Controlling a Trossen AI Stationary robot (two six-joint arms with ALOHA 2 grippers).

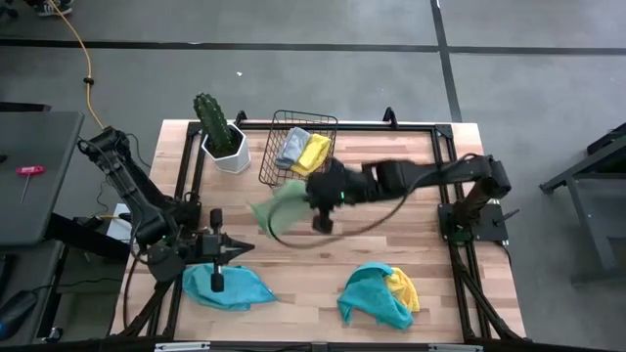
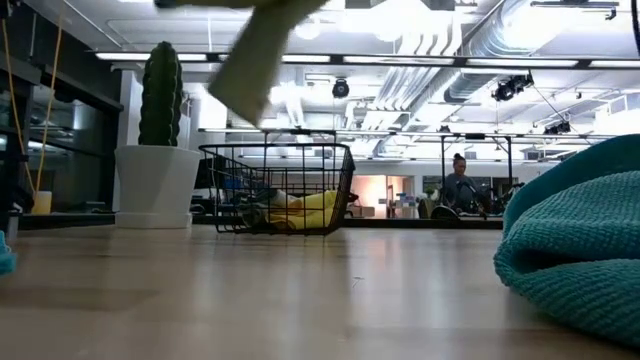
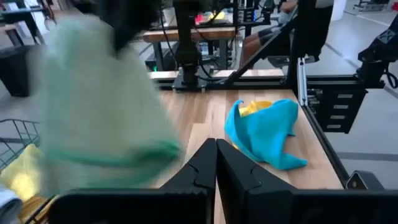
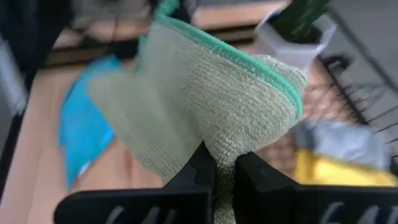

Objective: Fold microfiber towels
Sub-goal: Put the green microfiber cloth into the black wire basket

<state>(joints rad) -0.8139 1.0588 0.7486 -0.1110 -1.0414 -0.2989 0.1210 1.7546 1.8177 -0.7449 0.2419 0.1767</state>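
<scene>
Light green towel hangs pinched in closed right gripper, apparently airborne

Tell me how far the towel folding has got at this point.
Early. Nothing looks folded yet. In hand: the right end effector is shut on a light green towel, lifted beside the wire basket. Left: grey and yellow towels in the basket, a crumpled teal towel by the shut left end effector, and a teal-and-yellow heap.
</scene>
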